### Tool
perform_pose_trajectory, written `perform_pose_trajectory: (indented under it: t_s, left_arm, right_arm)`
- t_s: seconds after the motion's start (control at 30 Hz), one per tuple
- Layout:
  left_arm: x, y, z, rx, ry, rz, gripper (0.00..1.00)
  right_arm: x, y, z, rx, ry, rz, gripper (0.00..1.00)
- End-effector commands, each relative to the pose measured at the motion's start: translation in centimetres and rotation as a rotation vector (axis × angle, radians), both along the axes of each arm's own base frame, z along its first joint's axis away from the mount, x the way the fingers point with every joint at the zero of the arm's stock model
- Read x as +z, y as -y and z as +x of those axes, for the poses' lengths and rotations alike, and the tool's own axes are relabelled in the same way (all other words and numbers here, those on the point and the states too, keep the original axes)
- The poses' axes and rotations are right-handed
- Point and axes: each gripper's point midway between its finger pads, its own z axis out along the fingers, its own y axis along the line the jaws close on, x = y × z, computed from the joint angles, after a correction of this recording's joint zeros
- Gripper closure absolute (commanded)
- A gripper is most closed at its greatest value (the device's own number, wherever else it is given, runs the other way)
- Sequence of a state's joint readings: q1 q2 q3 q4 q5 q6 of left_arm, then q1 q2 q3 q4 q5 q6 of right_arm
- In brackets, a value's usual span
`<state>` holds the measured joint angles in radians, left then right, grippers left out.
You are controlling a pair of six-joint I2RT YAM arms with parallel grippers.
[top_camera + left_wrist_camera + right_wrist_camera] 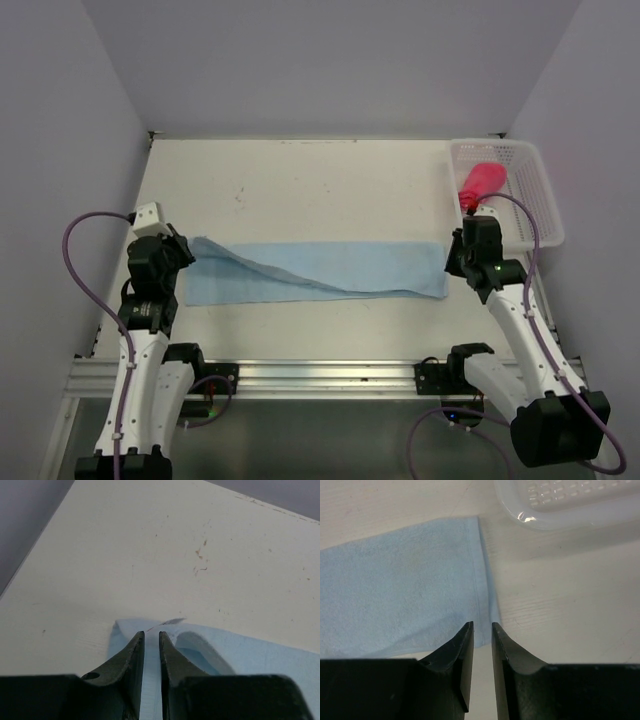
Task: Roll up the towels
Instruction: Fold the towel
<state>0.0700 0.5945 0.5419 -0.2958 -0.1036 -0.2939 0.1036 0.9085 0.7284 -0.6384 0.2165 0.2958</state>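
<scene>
1. The light blue towel lies flat on the table as a long folded strip. Its long axis runs left to right, across the front of both arms.
2. The red-pink towel sits bunched in the white basket at the far right, well apart from the strip.
3. The left gripper is at the strip's left end, where the cloth puffs up a little. Its jaws stand a narrow slit apart with blue showing between them, and I cannot tell whether they pinch the cloth.
4. The right gripper is at the right end, jaws narrowly apart and holding nothing. The towel's corner lies just ahead of its fingertips.
5. To my eye, each arm is nearest its own short end, so a roll would run along the strip from one end toward the other.
</scene>
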Motion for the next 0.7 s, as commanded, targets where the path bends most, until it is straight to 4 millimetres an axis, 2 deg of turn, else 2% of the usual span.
perform_pose_trajectory:
  t_s: [0.0, 0.2, 0.33, 0.43, 0.57, 0.67]
  left_arm:
    - [0.7, -0.1, -0.1, -0.006, 0.022, 0.012, 0.78]
    - [1.3, -0.2, -0.2, 0.005, 0.037, 0.011, 0.64]
    - [1.8, -0.1, 0.0, 0.005, 0.05, 0.0, 0.64]
    - [1.3, 0.3, 0.6, -0.018, 0.027, -0.014, 0.65]
    - [0.7, 1.2, 1.5, -0.059, -0.006, -0.055, 0.66]
    - [0.4, 2.2, 2.3, -0.104, -0.02, -0.093, 0.65]
  right_arm:
    - [-0.1, 0.0, -0.2, -0.017, -0.008, 0.011, 0.74]
    - [-0.4, 0.0, 0.0, -0.021, -0.022, 0.012, 0.7]
    - [-0.6, 0.0, 0.3, -0.025, -0.026, 0.015, 0.68]
    - [-0.9, -0.3, 0.6, -0.027, -0.031, 0.03, 0.67]
    - [-0.3, -2.9, 2.0, 0.066, 0.037, 0.141, 0.67]
    - [-0.4, -2.9, 2.7, 0.047, 0.043, 0.148, 0.67]
